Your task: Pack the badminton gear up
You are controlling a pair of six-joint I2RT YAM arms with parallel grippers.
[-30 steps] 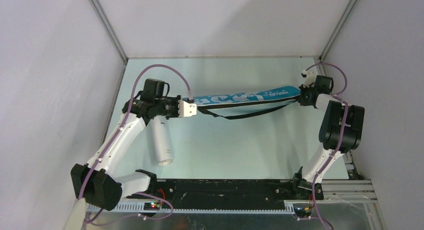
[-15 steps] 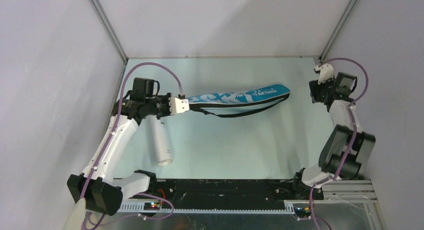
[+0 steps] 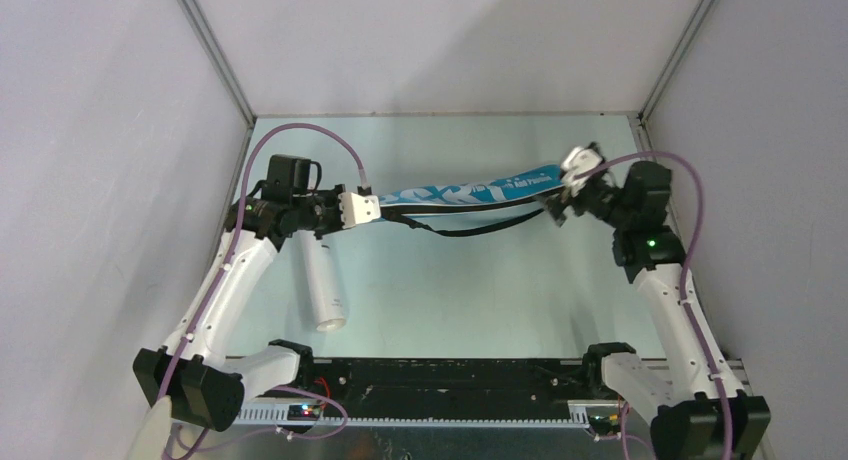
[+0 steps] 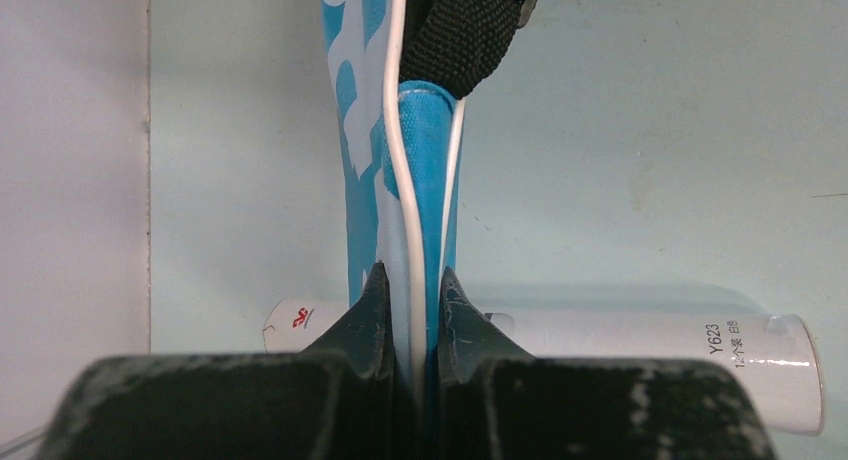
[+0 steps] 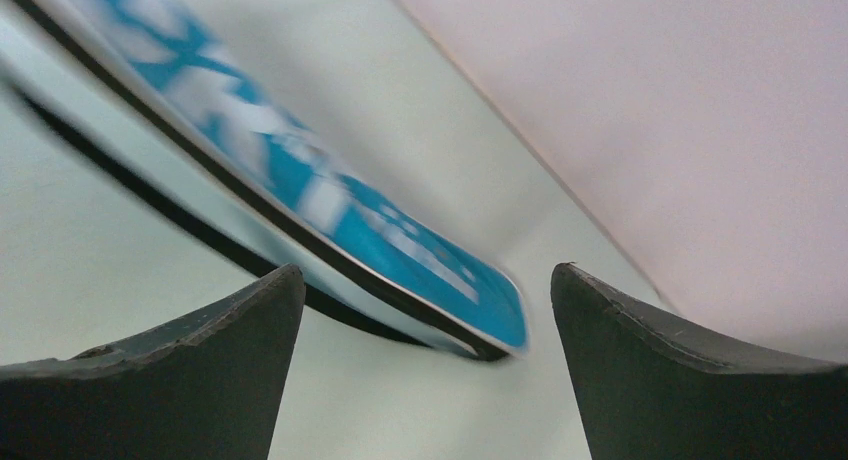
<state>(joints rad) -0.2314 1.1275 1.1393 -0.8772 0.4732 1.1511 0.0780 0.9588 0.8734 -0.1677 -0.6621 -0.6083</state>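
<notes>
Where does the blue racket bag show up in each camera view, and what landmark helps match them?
Top external: the bag stretches across mid-table between the left gripper and right gripper.
Left wrist: the bag runs up the centre, clamped between the fingers.
Right wrist: the bag is a blurred diagonal from upper left to centre.
Shared landmark: the white tube, also low in the left wrist view; absent from the right wrist view.

Soft even light, blurred right-wrist view
</notes>
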